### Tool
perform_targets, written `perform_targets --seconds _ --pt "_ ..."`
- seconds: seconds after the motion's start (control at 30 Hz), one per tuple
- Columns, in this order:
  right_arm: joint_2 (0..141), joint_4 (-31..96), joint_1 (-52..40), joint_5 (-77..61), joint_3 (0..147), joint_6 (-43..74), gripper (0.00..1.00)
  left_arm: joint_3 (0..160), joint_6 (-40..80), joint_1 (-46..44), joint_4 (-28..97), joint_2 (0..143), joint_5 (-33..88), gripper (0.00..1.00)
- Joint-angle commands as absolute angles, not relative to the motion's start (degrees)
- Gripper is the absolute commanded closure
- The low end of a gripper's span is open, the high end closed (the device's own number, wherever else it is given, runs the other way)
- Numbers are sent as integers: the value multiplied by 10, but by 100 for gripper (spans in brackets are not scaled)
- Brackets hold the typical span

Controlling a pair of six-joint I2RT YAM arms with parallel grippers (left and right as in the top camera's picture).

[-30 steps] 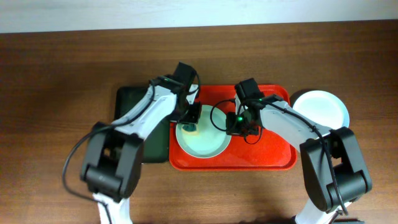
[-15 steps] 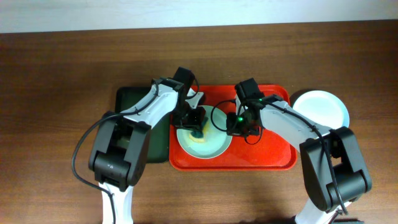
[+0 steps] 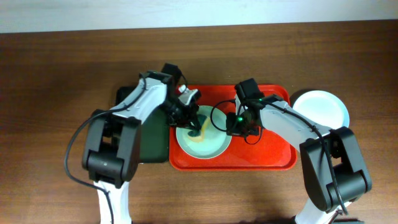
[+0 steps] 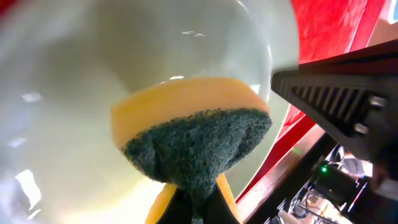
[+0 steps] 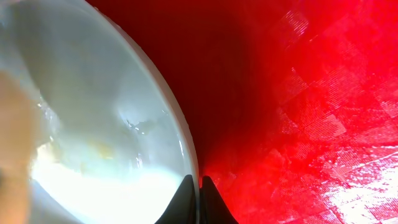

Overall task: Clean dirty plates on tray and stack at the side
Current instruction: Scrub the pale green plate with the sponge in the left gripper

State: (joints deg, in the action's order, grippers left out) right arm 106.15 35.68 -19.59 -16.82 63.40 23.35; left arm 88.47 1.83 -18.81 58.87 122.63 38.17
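We saw the left pincer (image 3: 190,120) pinching a yellow foam sponge with a green scouring face (image 4: 193,140), pressed onto the round pale mint plate (image 3: 210,148) in the red rectangular plastic tray (image 3: 267,155). The right pincer (image 5: 198,184) pinched that plate's rim. A round white plate (image 3: 320,107) sat beside the tray.

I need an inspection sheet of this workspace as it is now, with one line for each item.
Surface: wooden table, brown.
Job's things: red tray holds one pale plate with yellowish smears; side plate lies on the table right of the tray.
Clutter: dark green tray left of the red tray.
Grippers: left gripper shut on a sponge pressed on the pale plate; right gripper shut on that plate's rim.
Cables: black cable loops beside the right arm.
Surroundings: pale strip beyond the table's far edge.
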Motion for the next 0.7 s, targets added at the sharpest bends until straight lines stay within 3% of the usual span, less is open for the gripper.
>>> perform_targets --seconds 0.0,0.33,0.53,0.67 --pt "1062 356 -199 -173 632 227 96 897 4 -187 591 1181 318 100" --pt "1062 353 -199 -173 632 227 96 781 96 -214 460 1181 185 100" --pt "1062 353 -199 -173 632 227 96 708 145 -229 406 1181 200 100" --pt "1063 352 -199 -173 632 228 96 702 145 -246 406 1181 277 100"
